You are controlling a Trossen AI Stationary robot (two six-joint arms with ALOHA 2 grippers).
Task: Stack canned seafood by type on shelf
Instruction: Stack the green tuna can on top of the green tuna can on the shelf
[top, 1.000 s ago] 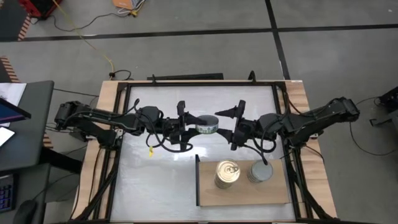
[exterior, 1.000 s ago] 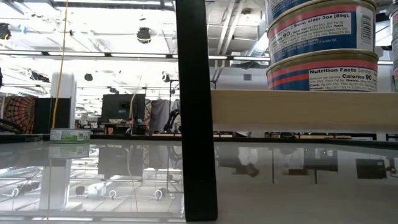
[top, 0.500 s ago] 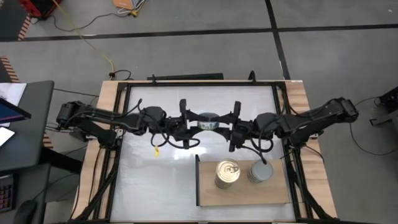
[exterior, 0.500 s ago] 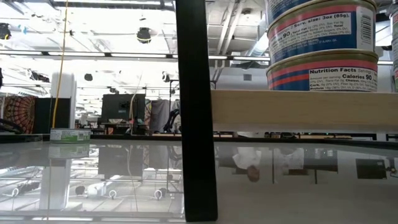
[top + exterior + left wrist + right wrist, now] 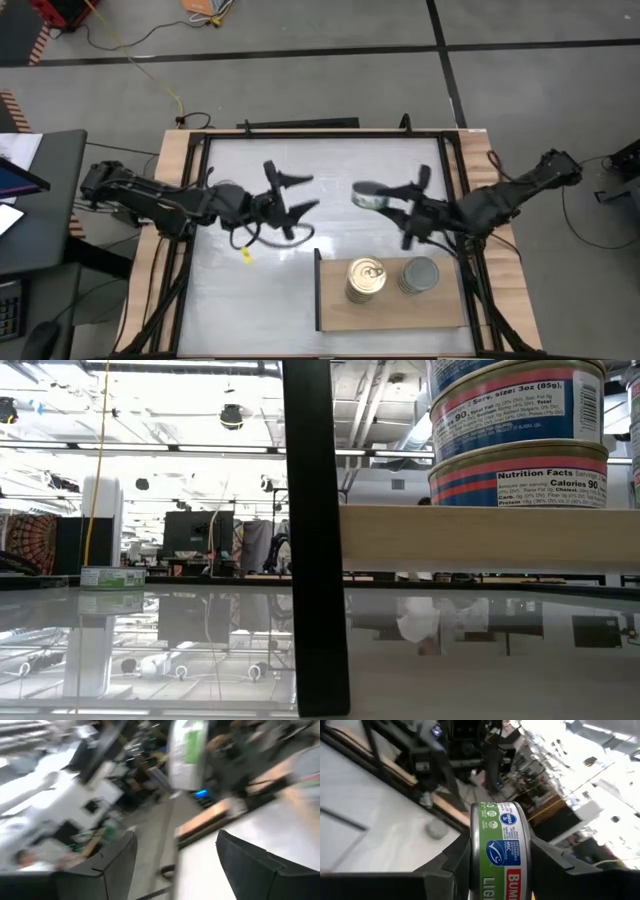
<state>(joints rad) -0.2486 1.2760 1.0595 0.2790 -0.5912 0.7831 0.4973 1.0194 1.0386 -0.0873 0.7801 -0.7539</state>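
My right gripper (image 5: 388, 195) is over the middle of the table, shut on a green-labelled can (image 5: 368, 195) that also shows in its wrist view (image 5: 501, 845). My left gripper (image 5: 298, 194) is open and holds nothing, left of the can and apart from it; its fingers frame bare space (image 5: 175, 850). The shelf (image 5: 445, 308) is a light wooden board at the table's near right. On it stand a gold-lidded stack (image 5: 366, 278) and a silver-lidded stack (image 5: 419, 274). In the low view the stacked cans (image 5: 515, 430) sit on the board's edge (image 5: 480, 538). My right gripper pinches the green-labelled can between its two fingers (image 5: 456, 866), one on each flat face, with the label wall (image 5: 502, 827) facing the wrist camera. The fingers come level from the table's right side. The can is lifted clear of the table and stands on edge.
The shelf's dark upright end plate (image 5: 317, 290) stands at its left end and fills the low view's middle (image 5: 315, 540). Wooden side rails (image 5: 178, 200) and a black frame border the white table top (image 5: 250, 290), which lies bare left of the shelf but for a can at the far left.
The can has passed from my left gripper to my right. My right gripper shut on it, my left let go, opened wide and drew back toward the table's left edge. My right gripper has carried the can toward the right and kept it on edge.
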